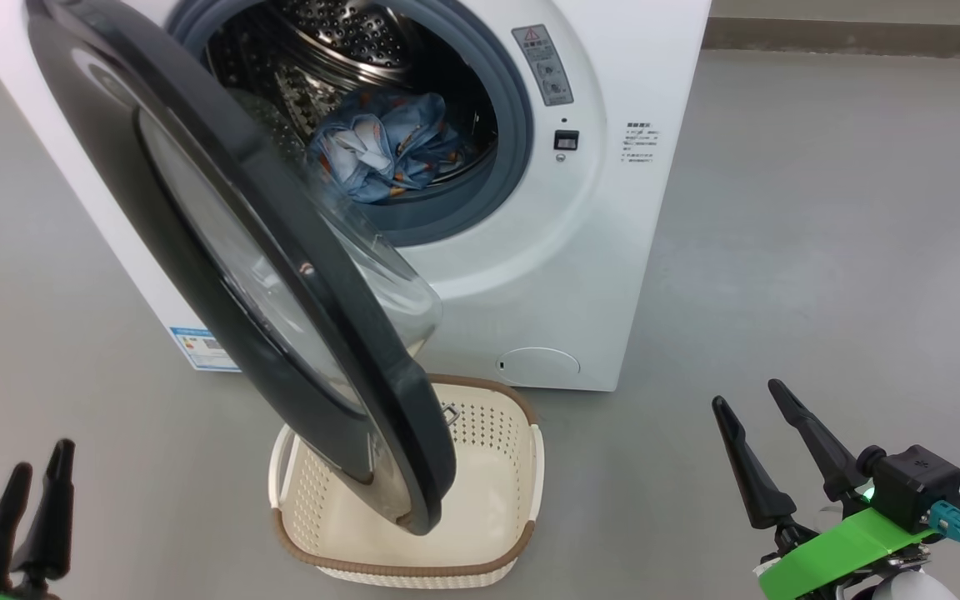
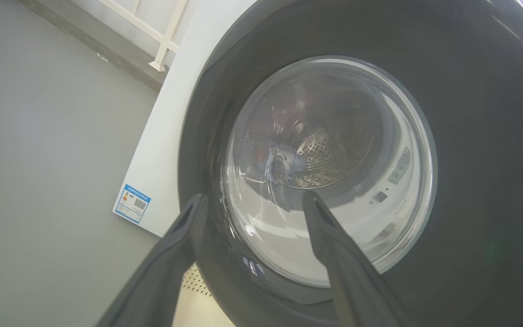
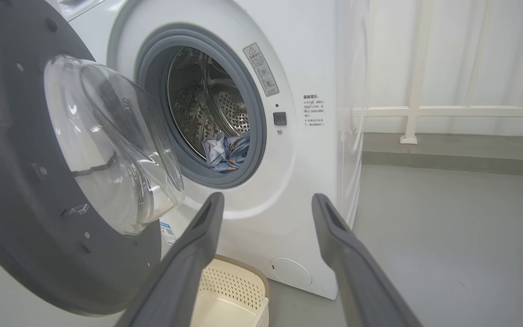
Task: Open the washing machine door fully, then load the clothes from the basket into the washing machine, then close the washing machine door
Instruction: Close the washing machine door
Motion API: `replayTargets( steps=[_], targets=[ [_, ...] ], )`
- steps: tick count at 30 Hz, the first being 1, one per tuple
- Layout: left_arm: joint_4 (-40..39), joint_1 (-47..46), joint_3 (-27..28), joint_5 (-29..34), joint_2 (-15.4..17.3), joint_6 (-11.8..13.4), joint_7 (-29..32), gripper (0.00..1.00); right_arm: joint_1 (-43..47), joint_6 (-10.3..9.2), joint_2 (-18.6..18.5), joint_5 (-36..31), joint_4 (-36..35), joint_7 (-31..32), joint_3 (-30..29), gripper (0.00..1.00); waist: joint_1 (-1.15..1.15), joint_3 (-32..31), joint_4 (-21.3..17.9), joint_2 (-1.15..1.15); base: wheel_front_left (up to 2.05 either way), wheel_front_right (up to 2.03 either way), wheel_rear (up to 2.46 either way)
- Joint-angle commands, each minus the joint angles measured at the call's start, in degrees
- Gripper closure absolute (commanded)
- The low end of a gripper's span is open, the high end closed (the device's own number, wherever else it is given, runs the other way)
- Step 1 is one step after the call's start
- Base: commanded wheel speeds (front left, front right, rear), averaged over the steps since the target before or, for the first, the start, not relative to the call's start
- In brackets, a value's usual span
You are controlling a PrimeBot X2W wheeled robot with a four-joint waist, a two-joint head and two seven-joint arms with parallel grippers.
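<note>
Clothes (image 1: 388,146) are in the washing machine (image 1: 613,250) drum (image 1: 347,33), well apart from both claws. Door (image 1: 222,250) hangs ajar over the basket (image 1: 513,450), maybe not touching it. Left gripper (image 1: 42,458) and right gripper (image 1: 745,393) both gape wide, empty.

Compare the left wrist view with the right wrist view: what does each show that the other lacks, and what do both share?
Left wrist, not right wrist: the glossy outer face of the washing machine door and the left gripper, fingers open.
Right wrist, not left wrist: the door's inner face, the round service flap and the right gripper, fingers open.
Both: the washing machine, the clothes in its drum, the basket.
</note>
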Motion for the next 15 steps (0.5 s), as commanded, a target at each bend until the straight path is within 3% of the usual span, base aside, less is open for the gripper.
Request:
replayTargets(
  steps=[1,6,15],
  targets=[
    [-0.18,-1.06,1.58,1.29,2.75,-0.29,-1.71,0.0,-0.26,0.42,-0.86,0.91,-1.26,-0.47,0.8,0.0,0.0,-0.2,0.36,0.0,0.0,0.0,0.0],
    [0.78,-0.28,1.47,4.88,1.7,-0.29,-2.8,0.0,-0.19,0.42,-0.85,0.95,-1.28,-0.47,0.7,0.0,0.0,-0.31,0.77,0.0,0.0,0.0,0.0],
    [1.28,2.58,7.7,23.61,-5.73,-0.29,-2.88,0.0,-0.13,0.42,-0.71,0.97,-1.34,-0.47,0.74,0.0,0.0,-0.5,1.27,0.0,0.0,0.0,0.0]
  ],
)
